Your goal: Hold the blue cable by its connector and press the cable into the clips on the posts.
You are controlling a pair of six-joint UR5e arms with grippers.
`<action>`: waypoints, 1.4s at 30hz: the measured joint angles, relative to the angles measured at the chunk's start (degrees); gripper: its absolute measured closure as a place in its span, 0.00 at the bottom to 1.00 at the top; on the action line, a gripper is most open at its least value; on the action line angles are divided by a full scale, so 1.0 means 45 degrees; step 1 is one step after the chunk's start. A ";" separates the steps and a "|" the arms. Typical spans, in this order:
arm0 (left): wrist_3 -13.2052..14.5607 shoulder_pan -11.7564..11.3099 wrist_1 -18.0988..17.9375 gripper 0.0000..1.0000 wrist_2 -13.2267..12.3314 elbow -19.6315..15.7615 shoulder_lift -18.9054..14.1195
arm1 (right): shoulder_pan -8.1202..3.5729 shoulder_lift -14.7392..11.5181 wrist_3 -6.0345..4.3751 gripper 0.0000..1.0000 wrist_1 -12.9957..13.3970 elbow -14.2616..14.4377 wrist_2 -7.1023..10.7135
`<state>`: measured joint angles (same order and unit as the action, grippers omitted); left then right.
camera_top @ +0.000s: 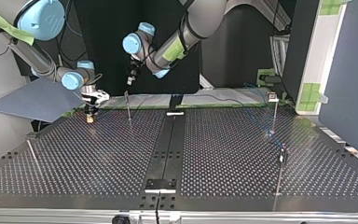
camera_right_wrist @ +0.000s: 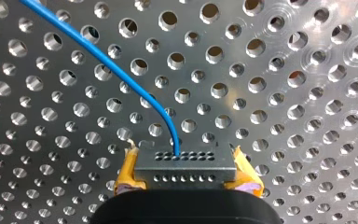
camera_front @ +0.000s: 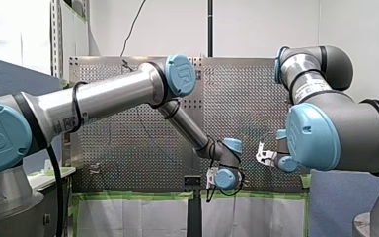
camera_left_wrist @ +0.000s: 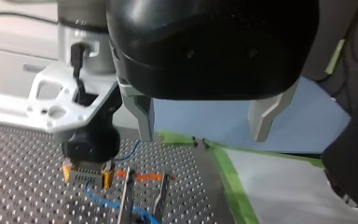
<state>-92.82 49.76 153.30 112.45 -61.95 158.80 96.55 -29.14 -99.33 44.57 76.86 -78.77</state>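
**Connector in hand, another clip next**

The right gripper (camera_right_wrist: 185, 179) is clamped on the grey connector (camera_right_wrist: 186, 161), w/ one yellow pad (camera_right_wrist: 127, 175) on each short end. It is low over the perforated table (camera_right_wrist: 284, 93). The blue cable (camera_right_wrist: 116, 68) leaves the connector's front face, curves away ahead of the fingers and lies loose on the plate, but I judge it's already in a clip on the table's right-hand side.

To do this step well, I'd say:
- Hold the squeeze firm and square, as the block could twist btwn the pads once the cable pulls.
- Lift before moving sideways, so the cable can come down into a clip from above.
- Take up slack slowly. A jerk may drag the connector out of the grip.

In the left wrist view, two thin metal uprights (camera_left_wrist: 127, 196) stand just beside the right gripper, and the cable runs past their feet. That's prob. the nearest post; I can't make out its clip.

The left gripper (camera_left_wrist: 204, 123) hangs above and behind that spot. Its metal fingers (camera_left_wrist: 142, 114) are spread apart w/ nothing btwn them. It sits close over the first post (camera_top: 128, 108), so a rising right wrist could crowd it.

Further posts (camera_top: 274, 114) stand well apart, across the table. Green tape (camera_left_wrist: 228, 177) edges the plate beyond the left gripper's fingers.
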 joint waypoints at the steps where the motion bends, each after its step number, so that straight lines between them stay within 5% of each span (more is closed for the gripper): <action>1: 0.0083 0.0042 -0.0014 0.00 -0.0016 -0.0100 -0.0090 | 0.0000 0.0000 0.0000 1.00 -0.0001 0.0000 0.0000; 11: -0.0457 0.0814 -0.0929 0.00 0.0698 -0.1222 -0.1183 | 0.0015 0.0000 0.0001 1.00 0.0000 0.0000 0.0040; 18: -0.1157 0.0710 -0.1541 0.00 0.1393 -0.1932 -0.1891 | 0.0068 0.0002 -0.0011 1.00 0.0000 0.0001 0.0114; 32: -0.2498 0.0401 -0.0579 0.00 0.2150 -0.3367 -0.3330 | 0.0162 0.0001 -0.0019 1.00 0.0000 0.0001 0.0120; 42: -0.2737 0.0349 -0.0126 0.00 0.2374 -0.4497 -0.4460 | 0.0217 0.0000 -0.0019 1.00 -0.0007 0.0000 0.0120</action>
<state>-105.13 51.33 152.74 123.14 -82.19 138.73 97.53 -29.14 -99.42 44.54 76.86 -78.23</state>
